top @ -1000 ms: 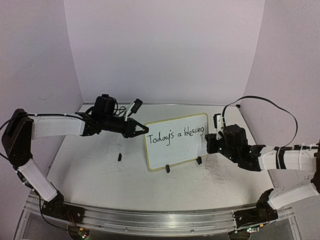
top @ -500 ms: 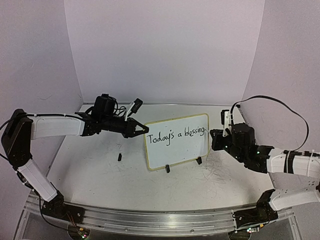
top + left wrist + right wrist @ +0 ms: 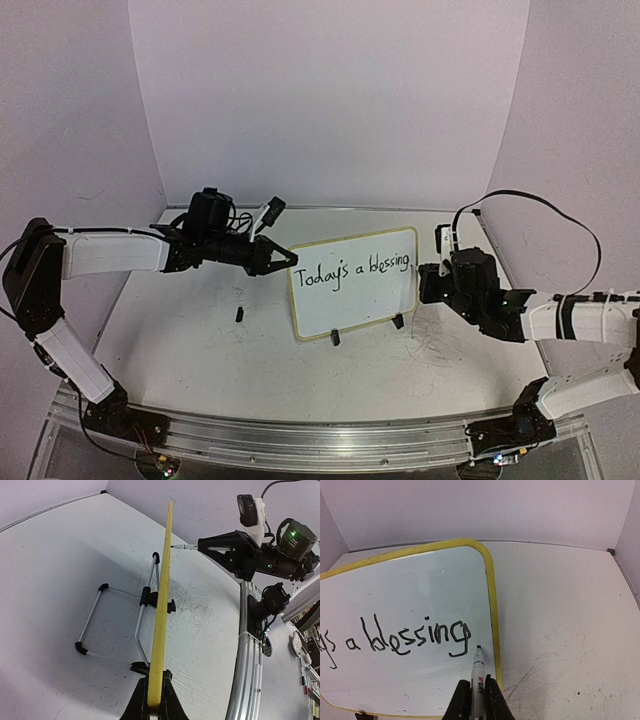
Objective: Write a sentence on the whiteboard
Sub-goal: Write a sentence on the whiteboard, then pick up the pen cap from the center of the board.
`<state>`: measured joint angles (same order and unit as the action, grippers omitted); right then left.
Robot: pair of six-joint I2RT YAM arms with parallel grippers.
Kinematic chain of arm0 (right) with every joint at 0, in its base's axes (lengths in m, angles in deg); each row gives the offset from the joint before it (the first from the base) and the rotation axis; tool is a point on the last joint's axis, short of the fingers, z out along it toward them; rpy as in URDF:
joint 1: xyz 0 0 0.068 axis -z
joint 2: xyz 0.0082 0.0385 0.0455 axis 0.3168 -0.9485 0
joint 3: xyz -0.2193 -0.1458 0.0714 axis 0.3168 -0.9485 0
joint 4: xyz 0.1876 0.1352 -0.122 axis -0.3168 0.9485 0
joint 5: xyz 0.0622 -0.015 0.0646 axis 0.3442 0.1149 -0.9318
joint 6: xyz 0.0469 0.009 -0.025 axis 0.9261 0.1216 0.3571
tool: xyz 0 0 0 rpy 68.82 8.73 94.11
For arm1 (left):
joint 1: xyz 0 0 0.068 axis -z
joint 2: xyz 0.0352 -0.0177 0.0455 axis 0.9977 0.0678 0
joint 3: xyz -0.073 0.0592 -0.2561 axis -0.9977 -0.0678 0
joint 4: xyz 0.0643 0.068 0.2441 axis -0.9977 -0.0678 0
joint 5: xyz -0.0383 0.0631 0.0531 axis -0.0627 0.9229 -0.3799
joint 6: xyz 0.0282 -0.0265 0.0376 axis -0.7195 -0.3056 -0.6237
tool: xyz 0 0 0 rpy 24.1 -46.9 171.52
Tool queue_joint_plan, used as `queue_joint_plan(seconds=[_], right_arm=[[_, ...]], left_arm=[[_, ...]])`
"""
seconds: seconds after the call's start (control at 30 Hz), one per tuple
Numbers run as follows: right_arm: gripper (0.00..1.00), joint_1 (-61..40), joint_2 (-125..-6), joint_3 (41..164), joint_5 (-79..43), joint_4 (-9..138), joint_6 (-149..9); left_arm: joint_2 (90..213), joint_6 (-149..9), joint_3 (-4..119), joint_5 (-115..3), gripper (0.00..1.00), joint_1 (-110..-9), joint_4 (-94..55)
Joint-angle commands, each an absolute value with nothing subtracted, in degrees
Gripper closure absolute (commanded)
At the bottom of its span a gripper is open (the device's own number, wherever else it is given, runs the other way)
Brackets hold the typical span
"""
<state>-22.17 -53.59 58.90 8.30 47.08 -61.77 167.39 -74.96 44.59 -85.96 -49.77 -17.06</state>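
Observation:
The whiteboard (image 3: 352,305) stands tilted on its two black clip feet at the table's middle. The sentence (image 3: 357,270) reads "Today's a blessing" in black. My left gripper (image 3: 291,260) is shut on the board's left yellow rim, which the left wrist view (image 3: 154,707) shows edge-on (image 3: 163,600). My right gripper (image 3: 424,283) is shut on a black-tipped marker (image 3: 478,677). The marker tip sits at the board face just right of the final "g" (image 3: 461,640), inside the right rim; I cannot tell whether it touches. The right gripper also shows in the left wrist view (image 3: 200,545).
A small black cap-like piece (image 3: 240,313) lies on the scuffed tabletop left of the board. A wire stand (image 3: 95,615) props the board from behind. An aluminium rail (image 3: 300,430) runs along the near edge. Grey scribble marks (image 3: 555,665) lie right of the board.
My right gripper with the marker drew back to the right and up, then came back to the board's right end. The left gripper and the board have not moved.

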Motion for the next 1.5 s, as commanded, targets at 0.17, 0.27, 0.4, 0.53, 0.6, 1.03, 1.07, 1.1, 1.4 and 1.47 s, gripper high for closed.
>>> queue_joint_plan(seconds=[0.17,0.27,0.4,0.53,0.6,1.03,1.07,1.1,1.4,1.47], right_arm=[[1.0,-21.7,-53.5,63.1,9.0,46.9,-61.4],[1.0,-21.7,-46.8,62.6,7.2,55.4,-57.3],[1.0,-21.7,-38.3,62.2,6.1,63.6,-54.0],[1.0,-21.7,-34.8,64.3,7.0,63.9,-57.3],[1.0,-21.7,-35.5,66.4,7.9,63.9,-58.7],[1.0,-21.7,-39.7,73.8,0.9,62.7,-67.0],[1.0,-21.7,-39.8,73.7,0.2,62.7,-67.2],[1.0,-21.7,-39.8,73.6,-0.3,62.7,-67.3],[1.0,-21.7,-39.8,73.4,-2.5,61.3,-68.1],[1.0,-21.7,-39.3,73.2,-2.6,61.3,-68.0]], left_arm=[[165.2,-76.7,45.4,-83.0,1.0,-50.0,-15.2],[165.2,-76.6,45.4,-81.9,1.0,-50.0,-15.2],[164.6,-77.1,45.6,-79.6,0.92,-50.0,-15.9],[163.0,-78.5,45.8,-77.4,0.74,-50.2,-16.8],[162.1,-78.7,45.9,-76.4,0.63,-50.2,-17.1],[149.4,-60.5,49.4,-46.7,0.09,-52.2,-40.6],[148.3,-58.1,48.3,-44.3,0.1,-52.4,-43.9],[147.3,-55.9,47.1,-42.9,0.11,-52.5,-46.8],[152.5,-48.6,40.3,-53.3,0.24,-52.7,-51.6],[156.2,-49.4,40.0,-54.1,0.28,-52.7,-51.3]])
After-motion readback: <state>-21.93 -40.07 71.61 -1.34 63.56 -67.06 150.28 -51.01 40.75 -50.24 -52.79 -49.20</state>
